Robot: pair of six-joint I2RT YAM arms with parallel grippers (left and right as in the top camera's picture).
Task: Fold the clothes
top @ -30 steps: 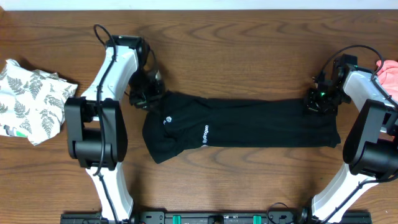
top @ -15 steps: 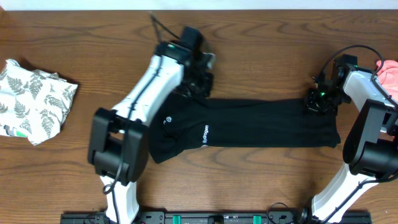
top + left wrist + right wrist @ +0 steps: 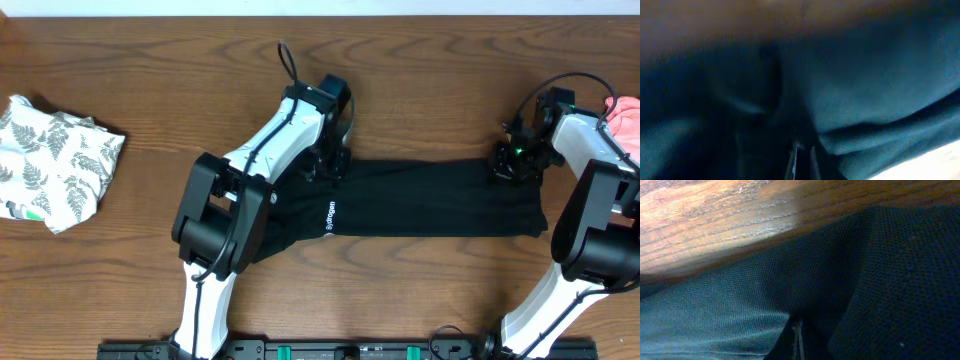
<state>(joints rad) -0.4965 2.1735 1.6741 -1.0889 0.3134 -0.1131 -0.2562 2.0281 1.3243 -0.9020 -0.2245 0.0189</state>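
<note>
Here, on the wooden table (image 3: 420, 80), lay:
- White fern-print piece (image 3: 55, 165): crumpled at the far left, well apart from the rest.
- Left gripper (image 3: 326, 166): clamped on the upper edge of the black garment (image 3: 430, 200); the left arm (image 3: 250, 180) crossed over and hid the garment's left end.
- Black garment: mid-table, drawn into a long flat band, with a small white logo (image 3: 329, 215) showing.
- Right gripper (image 3: 515, 165): pinched tight on the band's upper right corner.
- Pink piece (image 3: 628, 110): at the right edge, mostly cut off.

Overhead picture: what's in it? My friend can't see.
A black garment lies stretched across a wooden table, the left gripper and right gripper each pinching its far edge. A fern-print cloth sits far left, a pink cloth far right.
</note>
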